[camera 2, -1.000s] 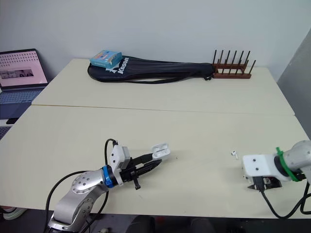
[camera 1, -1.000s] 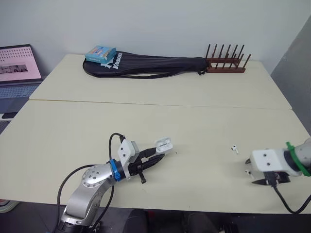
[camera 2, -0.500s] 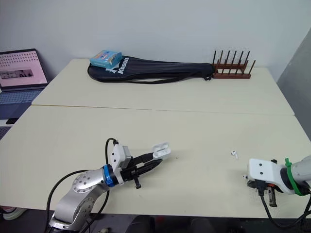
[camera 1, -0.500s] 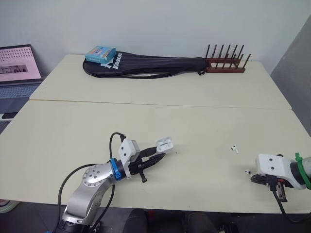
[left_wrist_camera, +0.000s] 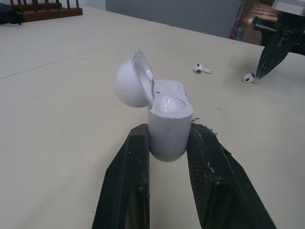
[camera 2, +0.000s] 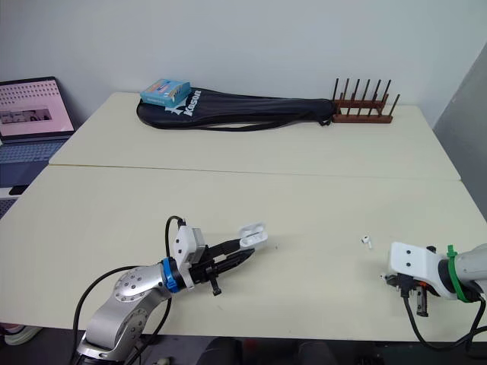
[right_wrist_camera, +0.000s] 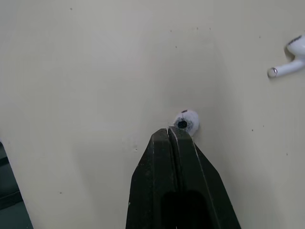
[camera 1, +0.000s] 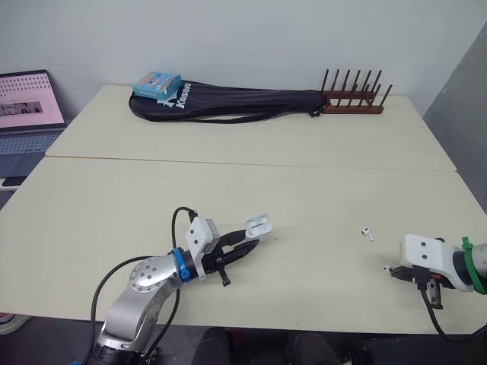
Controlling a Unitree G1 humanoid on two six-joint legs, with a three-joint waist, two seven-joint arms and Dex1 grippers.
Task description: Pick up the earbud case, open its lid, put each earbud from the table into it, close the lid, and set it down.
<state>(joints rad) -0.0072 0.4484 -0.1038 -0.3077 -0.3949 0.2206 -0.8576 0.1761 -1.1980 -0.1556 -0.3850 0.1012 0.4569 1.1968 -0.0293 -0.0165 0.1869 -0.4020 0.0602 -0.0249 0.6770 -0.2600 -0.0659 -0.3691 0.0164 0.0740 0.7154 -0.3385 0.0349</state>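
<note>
On the table (camera 1: 319, 190), earbuds (camera 1: 367, 233) lie right of the earbud case (camera 1: 257, 225), racket bag (camera 1: 228, 101) far behind.

Head stereo pair: looks forward and down over the tabletop (camera 1: 319, 190). Left wrist camera: low, near, along its fingers (left_wrist_camera: 125, 186). Right wrist camera: near, steeply downward. All share the earbud (camera 1: 367, 233), lower right in head views.

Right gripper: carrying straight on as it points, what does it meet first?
The right gripper would meet the near earbud, right off its shut tips; they may already touch.
</note>
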